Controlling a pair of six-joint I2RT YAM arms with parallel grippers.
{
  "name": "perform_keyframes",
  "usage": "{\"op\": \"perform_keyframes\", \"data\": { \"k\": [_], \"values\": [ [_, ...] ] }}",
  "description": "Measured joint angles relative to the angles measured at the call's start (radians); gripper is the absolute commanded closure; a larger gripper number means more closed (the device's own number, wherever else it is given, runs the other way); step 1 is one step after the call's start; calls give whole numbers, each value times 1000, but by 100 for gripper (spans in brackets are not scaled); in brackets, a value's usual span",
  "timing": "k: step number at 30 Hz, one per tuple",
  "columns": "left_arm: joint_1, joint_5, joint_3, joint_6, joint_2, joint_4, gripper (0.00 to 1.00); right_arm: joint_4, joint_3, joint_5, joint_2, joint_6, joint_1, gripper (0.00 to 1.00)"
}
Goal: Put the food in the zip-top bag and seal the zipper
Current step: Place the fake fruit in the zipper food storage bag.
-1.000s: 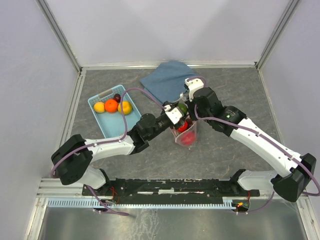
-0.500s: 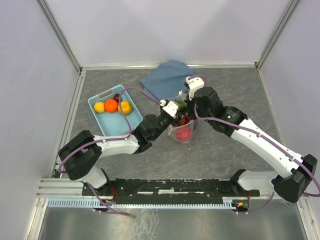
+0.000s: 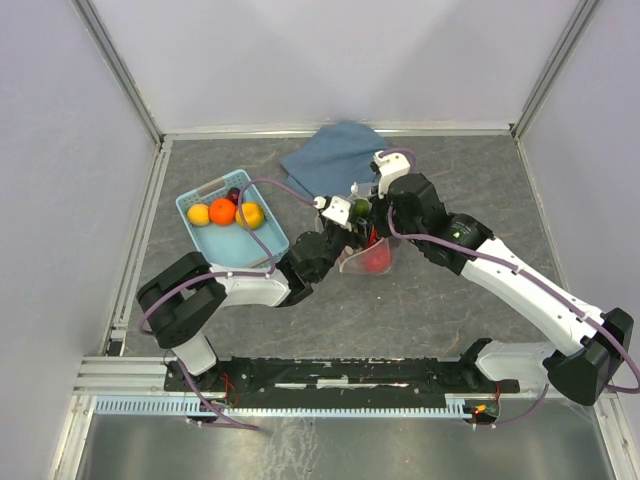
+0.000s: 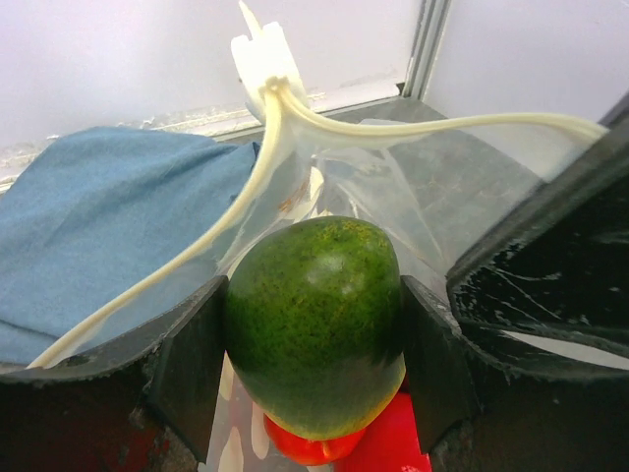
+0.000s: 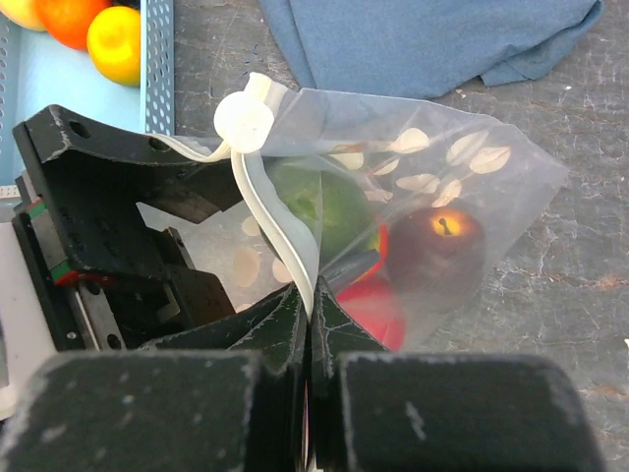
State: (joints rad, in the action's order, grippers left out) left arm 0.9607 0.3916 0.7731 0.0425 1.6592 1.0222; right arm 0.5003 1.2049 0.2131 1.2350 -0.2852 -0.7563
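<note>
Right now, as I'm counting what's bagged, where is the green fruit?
Left wrist view, centre: the green fruit is held in the left gripper, at the open mouth of the zip-top bag, above a red fruit inside.

at the centre of the left wrist view, the green fruit (image 4: 313, 324) is showing glossy, finely speckled skin. the zip-top bag (image 5: 511, 177) is looking like thin clear plastic, its zipper (image 5: 278, 236) smooth and pale. the blue cloth (image 4: 98, 216) at left is appearing matt and woven, the tabletop (image 5: 590, 246) rough.
</note>
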Motion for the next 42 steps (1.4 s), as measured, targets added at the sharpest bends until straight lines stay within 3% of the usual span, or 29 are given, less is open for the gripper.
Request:
{"op": "perform_keyframes", "data": {
  "k": [5, 14, 21, 31, 42],
  "values": [
    [1, 41, -6, 50, 37, 74, 39, -29, -14, -2, -1, -8, 2, 98],
    [1, 12, -59, 81, 62, 266, 36, -64, -26, -18, -9, -22, 2, 98],
    [1, 16, -60, 53, 65, 281, 15, -66, -27, -26, -14, -25, 3, 98],
    [1, 36, -34, -18, 51, 166, 0, -61, -42, -26, -15, -29, 7, 98],
    [1, 15, 1, 29, -220, -349, 0, -58, -42, -13, -13, -37, 2, 98]
  ]
}}
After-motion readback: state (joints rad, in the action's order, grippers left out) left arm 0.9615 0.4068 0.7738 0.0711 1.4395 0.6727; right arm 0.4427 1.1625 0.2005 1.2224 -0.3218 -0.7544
